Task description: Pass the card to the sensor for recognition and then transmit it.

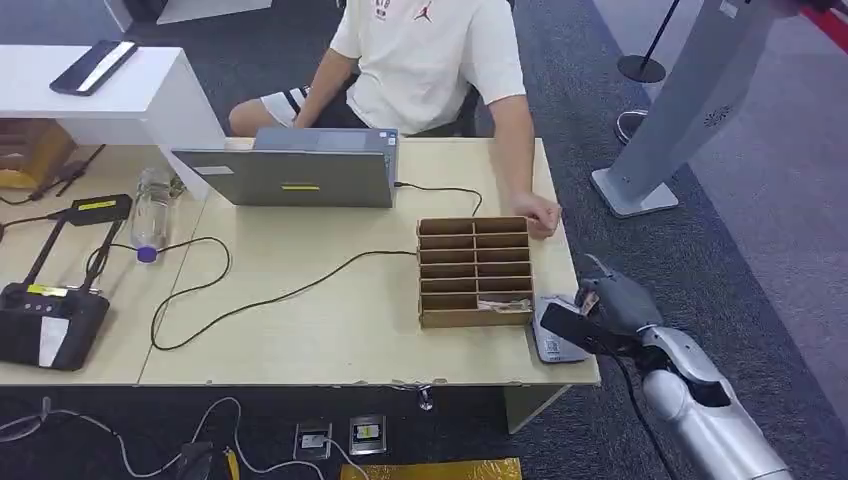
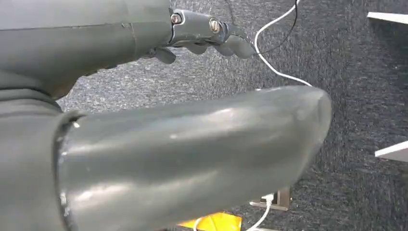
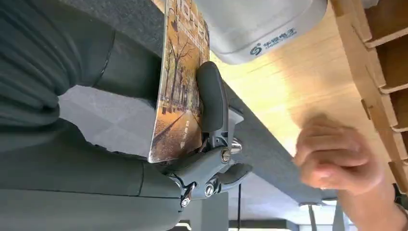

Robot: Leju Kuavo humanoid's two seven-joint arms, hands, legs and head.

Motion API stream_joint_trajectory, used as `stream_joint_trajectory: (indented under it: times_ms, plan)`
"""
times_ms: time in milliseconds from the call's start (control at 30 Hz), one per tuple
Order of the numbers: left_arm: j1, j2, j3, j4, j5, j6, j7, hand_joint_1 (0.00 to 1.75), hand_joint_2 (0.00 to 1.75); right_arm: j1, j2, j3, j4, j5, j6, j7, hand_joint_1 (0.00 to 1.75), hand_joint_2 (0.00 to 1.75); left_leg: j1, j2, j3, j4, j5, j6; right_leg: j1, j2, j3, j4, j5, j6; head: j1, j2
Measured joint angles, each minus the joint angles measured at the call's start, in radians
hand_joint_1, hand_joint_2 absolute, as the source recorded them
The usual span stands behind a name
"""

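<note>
card (image 3: 180, 82): upper end cut off by the picture's edge
sensor (image 3: 260, 24): cropped at the top edge
person's hand (image 3: 337, 159): blurred
left hand (image 2: 207, 36): largely hidden by the thumb

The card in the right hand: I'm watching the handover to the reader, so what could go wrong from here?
1. The right hand holds the card by one end, so it might slip out.
2. The sensor lies at the table corner, so a nudge might push it off.
3. The person's hand rests near the cardboard organizer, close to the arm's likely path.
</note>
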Motion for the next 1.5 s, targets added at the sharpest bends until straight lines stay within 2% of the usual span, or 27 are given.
stream_joint_trajectory:
  times_ms: [133,467,667,800,967,1200,1500]
  plan:
    - [0.001,0.0,0.0,-0.001,-0.008,0.0,-0.004,0.0,0.0,-0.025,-0.001,-0.018,0.01,0.022,-0.025,-0.013,1.75,1.75,0.0,0.0,0.0,0.0,0.0,0.0,0.0,0.0,0.0,0.0,0.0,0.0,0.0,0.0]
    - [0.004,0.0,0.0,-0.002,-0.017,0.0,-0.024,0.0,0.0,-0.211,-0.022,-0.087,0.044,0.093,-0.041,-0.087,1.75,1.75,0.0,0.001,0.0,0.0,0.0,0.0,0.0,0.002,-0.001,0.0,0.0,0.0,0.0,0.0]
    - [0.002,-0.001,-0.004,-0.002,-0.028,0.0,-0.034,0.0,0.0,-0.359,-0.018,-0.088,0.087,0.116,-0.081,-0.135,1.75,1.75,0.0,0.001,0.0,0.0,0.0,0.0,0.0,0.001,0.0,0.0,0.0,0.0,-0.001,0.0]
    - [-0.001,-0.002,-0.008,-0.006,-0.029,0.0,-0.034,0.0,0.0,-0.42,-0.008,-0.085,0.126,0.119,-0.089,-0.153,1.75,1.75,0.0,0.0,-0.002,0.0,0.0,0.0,0.0,0.0,-0.001,0.001,0.0,0.0,0.0,0.0]
    - [-0.015,-0.002,-0.026,-0.011,-0.031,-0.003,-0.034,0.0,0.0,-0.559,0.026,-0.057,0.247,0.102,-0.113,-0.204,1.75,1.75,0.0,-0.001,-0.003,0.0,0.002,-0.001,0.0,-0.001,-0.003,0.001,0.002,0.0,0.0,0.0]
    - [-0.02,-0.003,-0.033,-0.013,-0.031,-0.005,-0.033,0.0,0.0,-0.631,0.096,-0.01,0.394,0.092,-0.138,-0.245,1.75,1.75,0.0,-0.001,-0.004,0.0,0.002,-0.001,0.0,-0.001,-0.003,0.001,0.001,0.0,-0.001,0.0]
    - [-0.029,-0.002,-0.05,-0.013,-0.031,-0.003,-0.033,0.0,0.0,-0.666,0.197,0.046,0.548,0.085,-0.15,-0.261,1.75,1.75,0.001,-0.001,-0.004,0.0,0.002,-0.001,0.001,-0.001,-0.003,0.001,0.001,0.0,0.0,0.0]
